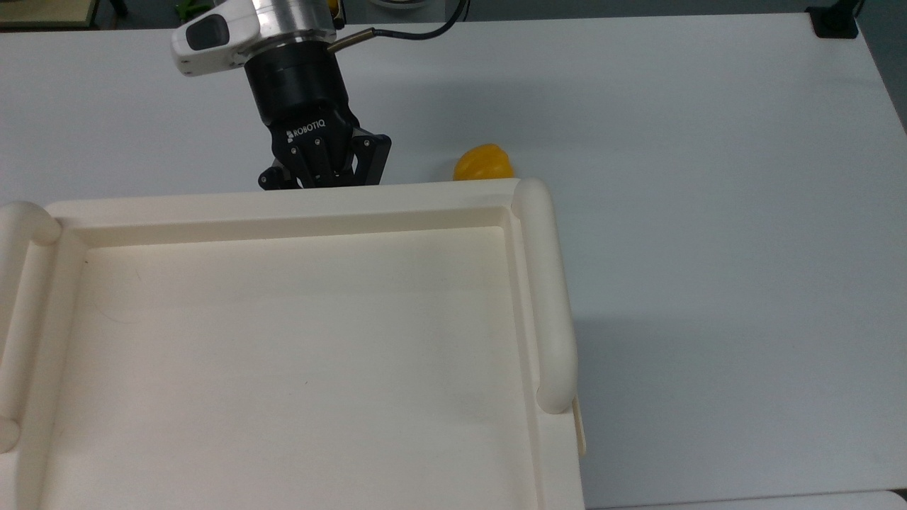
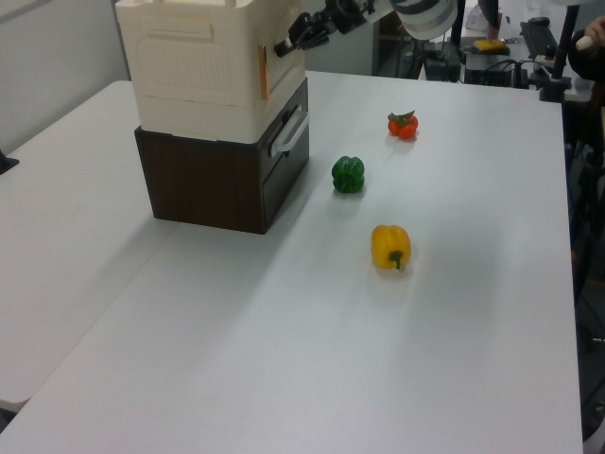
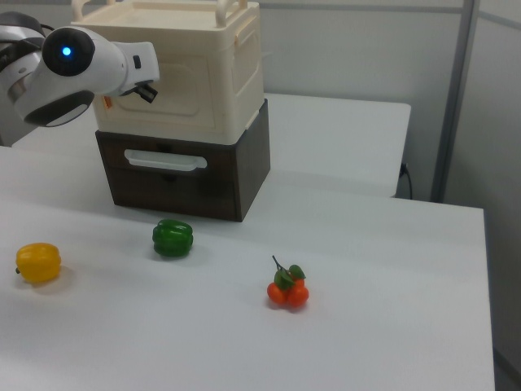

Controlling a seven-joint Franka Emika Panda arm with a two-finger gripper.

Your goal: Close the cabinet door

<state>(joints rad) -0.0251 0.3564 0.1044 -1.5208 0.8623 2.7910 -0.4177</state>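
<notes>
We see the table (image 2: 473,312) carrying the cabinet (image 2: 203,85) on a dark base. The door (image 3: 191,94), a cream recessed panel, sits nearly flush on the cabinet front, a thin orange sliver (image 2: 263,74) at its edge. The tool (image 2: 286,43) presses there; its fingers are shut. Risk: tool slips off, door rebounds ajar.

A green pepper (image 2: 348,174) sits on the white tabletop (image 2: 284,340) just in front of the dark brown drawer unit (image 2: 227,180). A yellow pepper (image 2: 390,246) lies farther out from that unit, and a tomato cluster (image 2: 403,124) sits well apart beyond the green pepper
</notes>
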